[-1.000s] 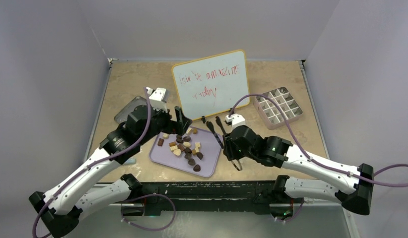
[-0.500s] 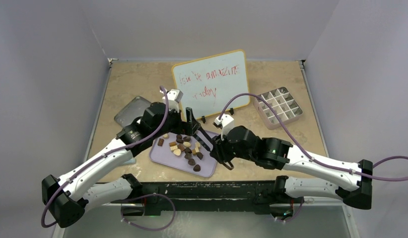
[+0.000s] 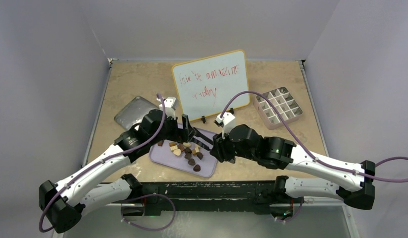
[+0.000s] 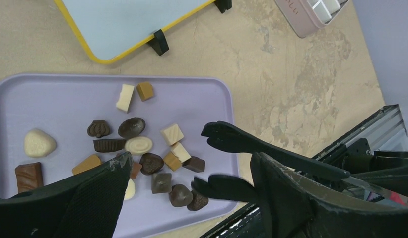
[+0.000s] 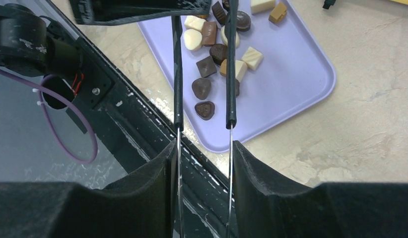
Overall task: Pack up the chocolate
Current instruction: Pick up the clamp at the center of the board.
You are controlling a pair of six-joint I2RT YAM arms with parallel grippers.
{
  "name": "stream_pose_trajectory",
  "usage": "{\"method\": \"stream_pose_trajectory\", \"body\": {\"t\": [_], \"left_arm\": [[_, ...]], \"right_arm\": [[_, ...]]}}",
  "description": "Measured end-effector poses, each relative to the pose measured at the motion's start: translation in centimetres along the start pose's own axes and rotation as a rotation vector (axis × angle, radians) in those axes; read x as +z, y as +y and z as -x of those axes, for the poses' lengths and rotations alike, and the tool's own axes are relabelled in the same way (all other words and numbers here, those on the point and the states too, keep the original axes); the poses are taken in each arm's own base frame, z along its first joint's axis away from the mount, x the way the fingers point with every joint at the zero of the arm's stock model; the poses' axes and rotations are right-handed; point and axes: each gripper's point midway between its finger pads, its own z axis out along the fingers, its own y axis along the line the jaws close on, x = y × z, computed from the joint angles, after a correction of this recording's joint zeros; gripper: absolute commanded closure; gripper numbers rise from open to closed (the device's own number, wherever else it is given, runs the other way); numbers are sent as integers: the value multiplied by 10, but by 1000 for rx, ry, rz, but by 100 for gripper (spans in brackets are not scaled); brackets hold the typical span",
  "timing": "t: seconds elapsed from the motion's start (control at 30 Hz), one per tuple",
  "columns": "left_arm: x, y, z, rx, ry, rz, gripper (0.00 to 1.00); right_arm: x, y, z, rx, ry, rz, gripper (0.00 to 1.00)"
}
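Note:
The chocolate (image 3: 185, 148) is a heap of small dark, tan and cream pieces on the lavender tray (image 3: 210, 167). The left wrist view shows the pieces (image 4: 142, 145) spread over the tray (image 4: 58, 104). My right gripper (image 3: 218, 147) is shut on a pair of black-tipped metal tongs (image 5: 231, 74). Their two arms stand apart over the pieces (image 5: 206, 66), above the tray's (image 5: 291, 79) back right part. The tongs' tips (image 4: 227, 138) are close to my left gripper's fingers. My left gripper (image 4: 191, 159) hangs open over the heap, holding nothing.
A pale pink gridded box (image 3: 278, 107) stands at the right, its corner also in the left wrist view (image 4: 311, 15). A yellow-framed whiteboard (image 3: 212, 82) stands just behind the tray. A grey flat tray (image 3: 132, 111) lies at the left. The black front rail (image 5: 142, 148) runs beside the lavender tray.
My left arm has come down over the chocolates, its jaws a little narrower. My right arm has brought the tongs left, over the tray's back right part.

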Motion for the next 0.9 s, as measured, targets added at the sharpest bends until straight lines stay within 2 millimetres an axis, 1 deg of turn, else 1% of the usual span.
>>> {"method": "stream_pose_trajectory", "body": {"t": [0.13, 0.27, 0.37, 0.43, 0.53, 0.63, 0.77, 0.9], "left_arm": [[-14, 0, 6, 2, -34, -5, 11], [-36, 4, 15, 38, -85, 11, 6], [-53, 9, 27, 65, -143, 31, 3], [-63, 13, 33, 79, -177, 48, 1], [-79, 21, 35, 92, -212, 75, 0], [-89, 26, 36, 98, -244, 83, 0], [-95, 30, 37, 106, -267, 93, 0], [-90, 35, 31, 119, -234, 122, 0]], "right_arm": [[0, -4, -2, -5, 8, -21, 58], [3, -11, -12, -40, 62, -54, 58], [9, -14, -20, -80, 133, -82, 58], [14, -14, -21, -105, 172, -96, 58], [23, -14, -25, -143, 230, -112, 58], [30, -19, -37, -177, 301, -133, 60], [33, -25, -54, -203, 386, -154, 61], [30, -24, -59, -206, 415, -141, 60]]}}
